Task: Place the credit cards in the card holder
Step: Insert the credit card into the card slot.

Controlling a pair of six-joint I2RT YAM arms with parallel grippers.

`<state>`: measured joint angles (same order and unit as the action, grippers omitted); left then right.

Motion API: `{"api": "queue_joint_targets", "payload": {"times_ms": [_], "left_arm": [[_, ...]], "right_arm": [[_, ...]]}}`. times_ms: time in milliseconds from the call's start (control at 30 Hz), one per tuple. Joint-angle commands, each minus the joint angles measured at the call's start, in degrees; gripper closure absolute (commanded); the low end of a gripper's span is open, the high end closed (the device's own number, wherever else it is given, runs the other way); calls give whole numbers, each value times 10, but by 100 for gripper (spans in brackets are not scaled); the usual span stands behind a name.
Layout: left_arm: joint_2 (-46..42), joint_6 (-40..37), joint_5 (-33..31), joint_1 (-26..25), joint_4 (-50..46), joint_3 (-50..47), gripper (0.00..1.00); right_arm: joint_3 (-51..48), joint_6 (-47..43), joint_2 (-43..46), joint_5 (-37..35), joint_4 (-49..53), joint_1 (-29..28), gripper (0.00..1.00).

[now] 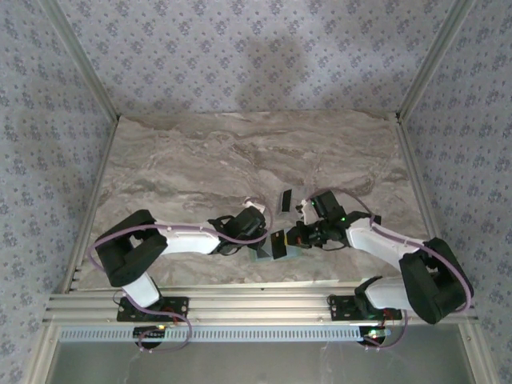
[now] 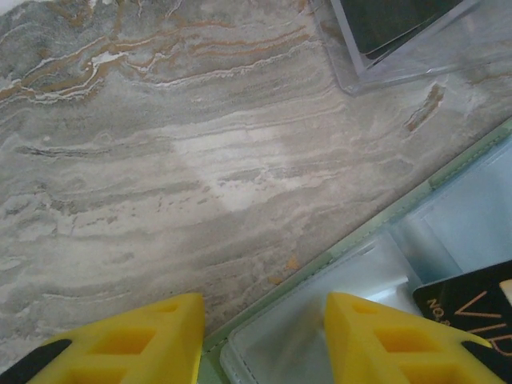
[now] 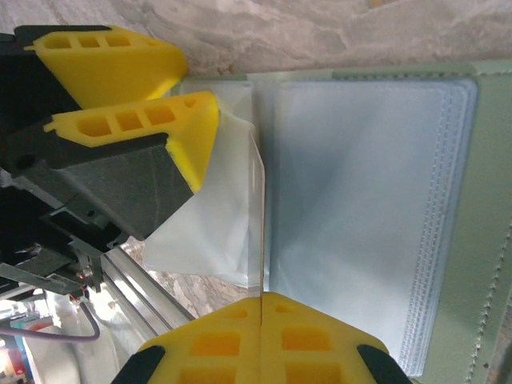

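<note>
The pale green card holder (image 3: 488, 240) lies open near the table's front edge (image 1: 262, 253), its clear sleeves (image 3: 360, 200) facing up. My right gripper (image 3: 262, 308) is shut on a black credit card (image 3: 261, 216), seen edge-on and pointing at the fold between two sleeves. That card shows gold lettering in the left wrist view (image 2: 472, 316), and sits between the two grippers from above (image 1: 279, 244). My left gripper (image 2: 264, 336) stands open over the holder's corner (image 2: 320, 312). Its fingers (image 3: 120, 64) lean on a lifted sleeve flap (image 3: 216, 216). Another dark card lies in a clear case (image 2: 356, 76).
The clear case with its dark card (image 1: 284, 198) sits just beyond the grippers. The marble table (image 1: 200, 168) stretches far and left. A metal rail (image 1: 240, 304) runs along the near edge, and patterned walls close in the sides.
</note>
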<state>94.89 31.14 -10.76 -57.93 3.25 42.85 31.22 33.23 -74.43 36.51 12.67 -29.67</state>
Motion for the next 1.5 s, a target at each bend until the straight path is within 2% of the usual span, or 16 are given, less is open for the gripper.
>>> {"api": "queue_joint_targets", "payload": {"times_ms": [0, 433, 600, 700, 967, 1200, 1467], "left_arm": [[5, 2, -4, -3, -29, -23, 57], [-83, 3, 43, 0, -2, -70, 48], [-95, 6, 48, 1, -2, -79, 48], [-105, 14, 66, 4, 16, -96, 51], [-132, 22, 79, 6, 19, -120, 70], [-124, 28, 85, 6, 30, -131, 75], [-65, 30, 69, 9, 29, -108, 77]], "right_arm": [[-2, 9, -12, 22, -5, 0, 100], [11, -2, -30, 18, 6, 22, 100], [17, -3, -42, 18, 2, 17, 100], [18, -3, -42, 15, 4, 17, 100], [26, -12, -41, 3, 11, 11, 100], [36, -21, -42, -19, 20, -1, 100], [23, -14, -31, -11, 11, -15, 100]]}}
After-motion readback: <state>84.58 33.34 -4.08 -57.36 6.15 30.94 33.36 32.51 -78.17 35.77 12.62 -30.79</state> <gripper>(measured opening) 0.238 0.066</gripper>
